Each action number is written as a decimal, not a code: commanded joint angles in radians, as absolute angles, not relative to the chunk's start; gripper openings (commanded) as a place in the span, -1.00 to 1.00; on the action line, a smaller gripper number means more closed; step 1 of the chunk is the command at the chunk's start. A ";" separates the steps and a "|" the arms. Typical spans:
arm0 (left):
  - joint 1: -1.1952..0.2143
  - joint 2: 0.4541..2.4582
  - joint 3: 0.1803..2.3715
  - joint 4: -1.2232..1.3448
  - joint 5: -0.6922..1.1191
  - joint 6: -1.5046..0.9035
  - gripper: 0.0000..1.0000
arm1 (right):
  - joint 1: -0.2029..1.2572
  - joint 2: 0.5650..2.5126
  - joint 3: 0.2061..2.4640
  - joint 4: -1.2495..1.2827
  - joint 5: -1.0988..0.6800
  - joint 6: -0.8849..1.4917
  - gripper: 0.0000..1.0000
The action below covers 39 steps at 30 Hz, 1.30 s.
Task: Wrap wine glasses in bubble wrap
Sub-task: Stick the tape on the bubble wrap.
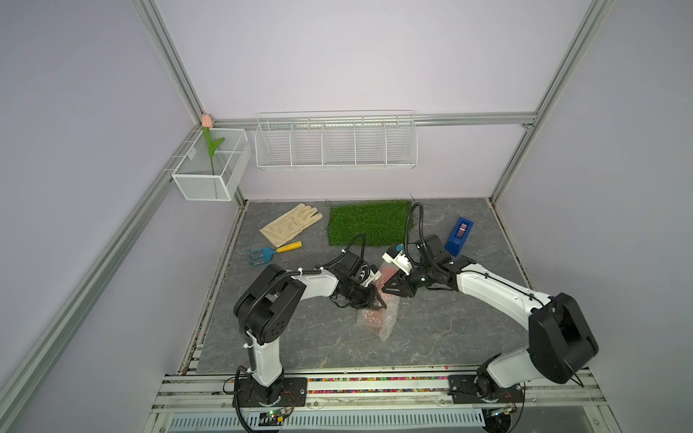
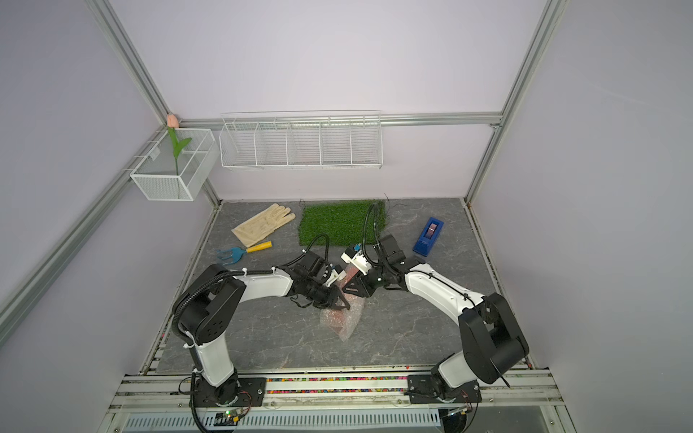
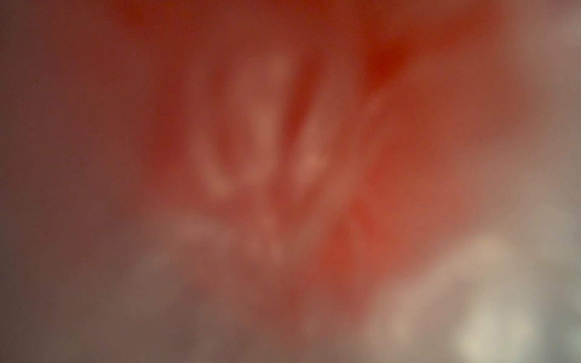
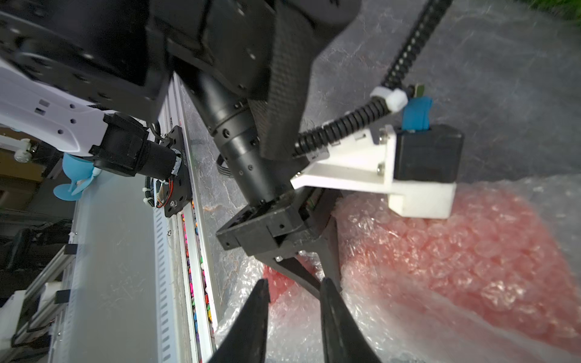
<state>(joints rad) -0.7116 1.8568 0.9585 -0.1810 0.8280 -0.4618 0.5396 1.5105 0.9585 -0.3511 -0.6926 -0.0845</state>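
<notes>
Jaws: the left gripper (image 1: 376,301) is pinching a fold of the bubble wrap (image 4: 393,327). The right gripper (image 4: 295,284) is standing parted just over the film, clasping nothing I can see. The goblet (image 4: 465,251) is lying mid-table inside the wrap, showing red through it, between both grippers. For a snug roll, the right jaws should be taking the loose flap while the left is anchoring the bundle. The grass mat (image 1: 369,223) and the tape dispenser (image 1: 459,236) are sitting behind, apart.
</notes>
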 commanded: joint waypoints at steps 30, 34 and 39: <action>-0.710 1.822 0.942 -0.179 0.820 -0.475 -0.63 | 0.547 1.614 1.019 -0.315 -0.694 0.000 -0.39; -0.710 1.826 0.943 -0.176 0.822 -0.479 -0.63 | 0.547 1.644 1.035 -0.286 -0.670 0.020 -0.39; -0.710 1.823 0.939 -0.178 0.823 -0.477 -0.63 | 0.543 1.688 1.057 -0.257 -0.620 0.061 -0.38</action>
<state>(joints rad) -0.7116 1.8450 0.9485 -0.1818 0.8238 -0.4732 0.5449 1.6527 1.0348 -0.2871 -0.6510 0.0292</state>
